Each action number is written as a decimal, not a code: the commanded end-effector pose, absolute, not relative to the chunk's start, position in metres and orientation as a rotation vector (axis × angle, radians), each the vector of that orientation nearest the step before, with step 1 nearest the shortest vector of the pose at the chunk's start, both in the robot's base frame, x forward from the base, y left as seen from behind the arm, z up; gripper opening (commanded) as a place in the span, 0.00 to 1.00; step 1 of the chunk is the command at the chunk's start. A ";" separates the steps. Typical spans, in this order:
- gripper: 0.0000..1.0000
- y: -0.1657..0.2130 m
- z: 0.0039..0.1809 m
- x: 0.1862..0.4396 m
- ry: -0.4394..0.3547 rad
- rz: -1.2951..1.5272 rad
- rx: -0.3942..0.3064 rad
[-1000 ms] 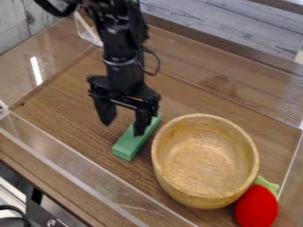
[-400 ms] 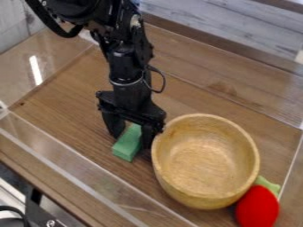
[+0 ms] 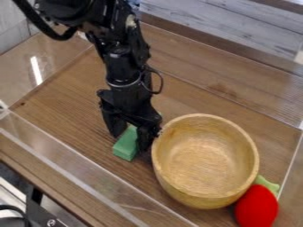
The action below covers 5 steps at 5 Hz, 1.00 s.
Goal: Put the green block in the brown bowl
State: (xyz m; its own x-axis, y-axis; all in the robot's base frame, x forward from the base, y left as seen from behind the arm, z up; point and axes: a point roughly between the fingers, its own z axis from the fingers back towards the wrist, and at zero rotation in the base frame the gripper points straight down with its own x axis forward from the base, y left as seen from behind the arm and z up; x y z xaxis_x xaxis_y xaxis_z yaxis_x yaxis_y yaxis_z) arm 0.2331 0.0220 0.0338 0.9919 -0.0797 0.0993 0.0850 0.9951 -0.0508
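Green block (image 3: 124,145) mostly hidden under gripper (image 3: 129,138); only its near end shows. Gripper open, fingers straddling block on worktop (image 3: 71,106), beside bowl (image 3: 207,160).

Wood-grain table (image 3: 71,106) behind clear panels, pale plank wall (image 3: 236,22).

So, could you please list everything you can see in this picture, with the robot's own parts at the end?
green block: one, mid-green, flat on the table just left of the bowl, partly covered by the gripper.
brown bowl: one, light tan wood, right of centre, nothing visible inside.
strawberry toy: one, red with a green leaf, at the bowl's lower right.
table: one, dark wood grain, under everything.
clear walls: transparent, around the table's edges.
gripper: one, black, pointing down, jaws open astride the green block.
arm: one, black, reaching in from the upper left.
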 end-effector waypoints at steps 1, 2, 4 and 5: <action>1.00 0.028 0.037 0.243 -0.149 -0.019 -0.039; 1.00 0.031 0.032 0.247 -0.155 0.040 -0.028; 1.00 0.036 0.030 0.246 -0.168 0.219 -0.006; 1.00 0.046 0.030 0.251 -0.170 0.229 -0.001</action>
State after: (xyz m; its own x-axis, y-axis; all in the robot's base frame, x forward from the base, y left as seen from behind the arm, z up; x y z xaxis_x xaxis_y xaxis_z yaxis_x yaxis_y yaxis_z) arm 0.2456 0.0427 0.0258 0.9624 0.2299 0.1444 -0.2289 0.9732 -0.0236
